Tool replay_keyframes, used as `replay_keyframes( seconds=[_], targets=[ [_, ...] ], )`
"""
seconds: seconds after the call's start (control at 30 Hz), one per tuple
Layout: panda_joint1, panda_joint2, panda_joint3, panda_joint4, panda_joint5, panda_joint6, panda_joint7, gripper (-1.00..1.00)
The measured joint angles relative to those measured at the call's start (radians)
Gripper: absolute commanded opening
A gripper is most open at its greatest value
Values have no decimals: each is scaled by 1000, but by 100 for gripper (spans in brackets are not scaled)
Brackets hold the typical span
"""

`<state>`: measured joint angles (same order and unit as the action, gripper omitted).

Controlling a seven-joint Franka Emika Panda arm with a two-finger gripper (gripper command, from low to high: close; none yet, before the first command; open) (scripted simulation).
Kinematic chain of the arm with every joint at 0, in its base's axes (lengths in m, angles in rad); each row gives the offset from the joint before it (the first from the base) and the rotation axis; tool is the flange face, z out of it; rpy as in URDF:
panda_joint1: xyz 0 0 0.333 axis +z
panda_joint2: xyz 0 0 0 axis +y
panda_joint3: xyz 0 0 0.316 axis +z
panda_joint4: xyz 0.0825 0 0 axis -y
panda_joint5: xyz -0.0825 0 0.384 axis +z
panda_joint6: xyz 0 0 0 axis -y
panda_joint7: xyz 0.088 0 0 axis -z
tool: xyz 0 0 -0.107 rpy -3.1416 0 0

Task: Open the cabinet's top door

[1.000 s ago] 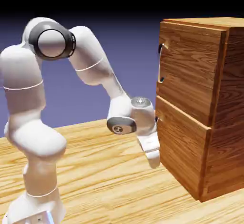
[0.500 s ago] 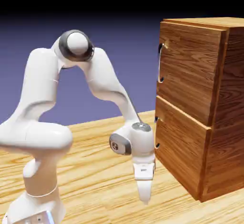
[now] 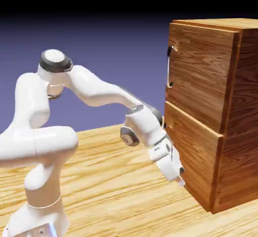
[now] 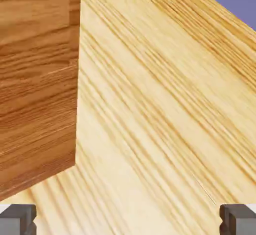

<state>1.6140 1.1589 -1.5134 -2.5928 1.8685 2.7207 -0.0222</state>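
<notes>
While the gripper [image 3: 177,178] hangs low beside the cabinet [image 3: 211,110], pointing down and toward the lower front panel [image 3: 191,155], the top door [image 3: 196,74] sits well above it, shut flush with the cabinet's face. Its small curved metal handle [image 3: 170,65] stands at the door's near edge, high over the wrist. The jaws stand wide apart with nothing between them: in the hand view the two grey fingertips [image 4: 18,219] show at opposite bottom corners, and only bare table [image 4: 165,109] lies in the gap. From the exterior view the fingers seem just beside the lower panel, though I cannot tell whether they touch it.

The cabinet is a tall box of reddish-brown wood grain, its front split into two stacked panels by a dark seam (the lower one juts slightly forward of the upper). A slab of that same dark grain fills the hand view's left side, meeting the tabletop along a sharp edge.

The table is paler, honey-coloured wood with long streaked grain. The arm [image 3: 90,87] is smooth glossy white with grey joint caps, folded low. Behind everything is a plain blue-violet backdrop [image 3: 126,44], darkening to black at the top.
</notes>
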Motion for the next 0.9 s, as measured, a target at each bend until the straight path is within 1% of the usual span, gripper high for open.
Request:
replay_keyframes(
  seconds=[0.43,0.5,0.63,0.67,0.73,0.9],
  targets=[
    [437,471,-413,59,509,-86,-208,0],
    [443,478,-418,60,516,-87,-211,0],
    [300,466,-398,173,575,-114,-226,0],
    [280,465,-395,188,583,-118,-228,-100],
    [280,465,-395,188,583,-118,-228,-100],
    [393,486,-464,7,647,-319,-349,-100]
  ],
)
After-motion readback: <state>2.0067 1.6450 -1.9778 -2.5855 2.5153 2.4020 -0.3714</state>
